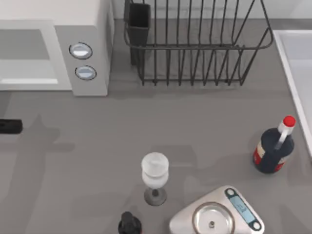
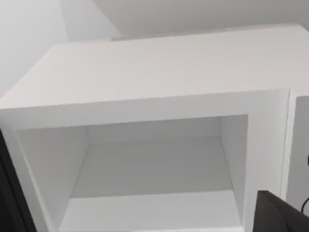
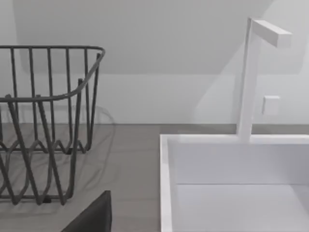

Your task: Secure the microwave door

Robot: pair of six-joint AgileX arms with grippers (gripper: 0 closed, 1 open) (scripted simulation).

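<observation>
The microwave (image 1: 83,29) sits at the counter's (image 1: 97,146) back left corner, its front facing the near edge. In the left wrist view its cavity (image 2: 154,169) gapes open. The door (image 1: 27,53) stands upright, swung open at the microwave's left side. I cannot tell either arm's fingers' state.

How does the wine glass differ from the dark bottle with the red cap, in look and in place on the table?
The wine glass is clear and pale, on a thin stem with a round foot; the bottle is dark, with a red cap and a red-and-white label. The wine glass stands near the table's middle, the bottle near its right side, beside the sink. Both stand upright, untouched.
</observation>
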